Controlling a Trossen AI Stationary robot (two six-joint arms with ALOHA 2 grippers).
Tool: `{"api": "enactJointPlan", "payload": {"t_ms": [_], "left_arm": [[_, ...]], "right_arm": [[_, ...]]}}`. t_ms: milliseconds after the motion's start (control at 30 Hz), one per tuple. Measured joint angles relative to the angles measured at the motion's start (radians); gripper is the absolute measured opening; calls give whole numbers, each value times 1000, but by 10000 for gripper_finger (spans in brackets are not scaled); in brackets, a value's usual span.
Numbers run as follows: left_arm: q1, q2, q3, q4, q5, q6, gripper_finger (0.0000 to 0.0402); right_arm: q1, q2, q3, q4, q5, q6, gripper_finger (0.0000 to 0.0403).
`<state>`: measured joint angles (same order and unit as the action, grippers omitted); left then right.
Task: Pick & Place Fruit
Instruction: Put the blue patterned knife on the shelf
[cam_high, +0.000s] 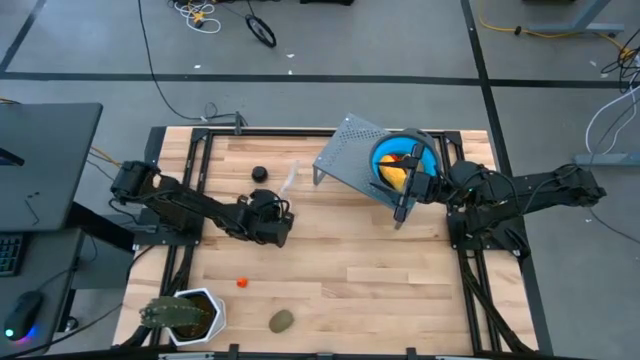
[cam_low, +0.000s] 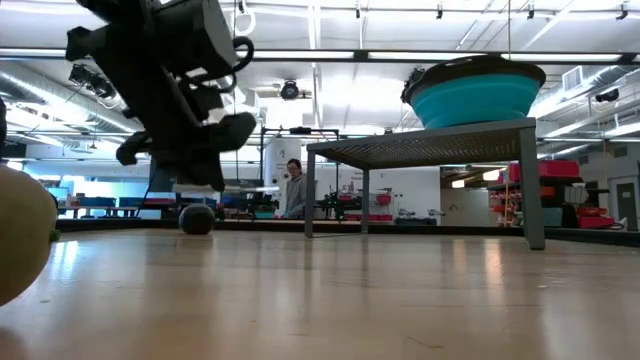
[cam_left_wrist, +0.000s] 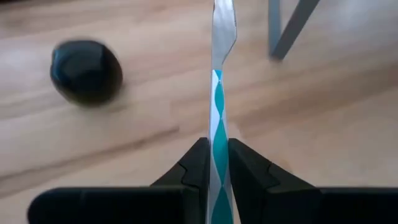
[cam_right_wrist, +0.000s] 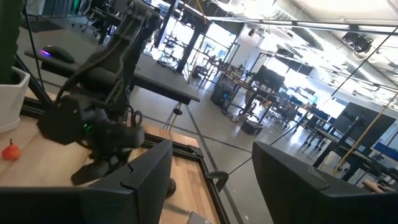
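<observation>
High view: wooden bench (cam_high: 330, 250). Left gripper (cam_high: 283, 212) sits left of centre, next to a thin pale stick (cam_high: 289, 181) that runs up toward a grey perforated stand (cam_high: 350, 160) in the upper middle. A blue bowl (cam_high: 428, 158) sits on that stand, with yellow and orange fruit pieces (cam_high: 393, 172) inside. Right gripper (cam_high: 403, 205) is at the bowl's lower edge, over the stand's corner. Dark round fruit (cam_high: 259, 174) lies on the bench left of the stick. Small orange-red bit (cam_high: 241, 283) is lower left, olive oval fruit (cam_high: 281, 321) at bottom centre. White pot with spiky green plant (cam_high: 185, 315) is in the bottom left corner.

Low view: left gripper (cam_low: 195, 175) hangs upper left, above the bench surface. Dark round fruit (cam_low: 197, 219) is on the bench below and behind it. The stand is centre-right with the teal bowl (cam_low: 475, 95) on top; contents not visible from here. Olive oval (cam_low: 22, 240) is large at the left edge. A person (cam_low: 294, 190) stands far back in the room.

Left wrist view: jaws clamped on the stick (cam_left_wrist: 219, 106), blue-and-white patterned, pointing away. Dark round fruit (cam_left_wrist: 86, 71) is upper left, apart from the stick. A stand leg shows top right.

Right wrist view: jaws apart, nothing between them. The left arm is mid-left; orange-red bit (cam_right_wrist: 10, 151) and the white pot (cam_right_wrist: 11, 90) are at the left edge.
</observation>
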<state>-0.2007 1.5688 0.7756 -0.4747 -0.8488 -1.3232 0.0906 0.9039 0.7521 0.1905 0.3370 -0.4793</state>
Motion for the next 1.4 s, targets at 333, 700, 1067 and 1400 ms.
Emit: {"api": "enactJointPlan", "payload": {"t_ms": [333, 700, 1067, 1400], "left_arm": [[55, -181, -2, 47, -163, 160, 56], [185, -246, 0, 626, -51, 726, 60], [306, -239, -1, 826, 174, 846, 59], [308, -223, 0, 970, 221, 913, 60]], "right_arm": [[2, 0, 0, 0, 1, 0, 233], [2, 0, 0, -7, 2, 0, 233], [2, 0, 0, -10, 2, 0, 233], [2, 0, 0, -8, 2, 0, 233]]}}
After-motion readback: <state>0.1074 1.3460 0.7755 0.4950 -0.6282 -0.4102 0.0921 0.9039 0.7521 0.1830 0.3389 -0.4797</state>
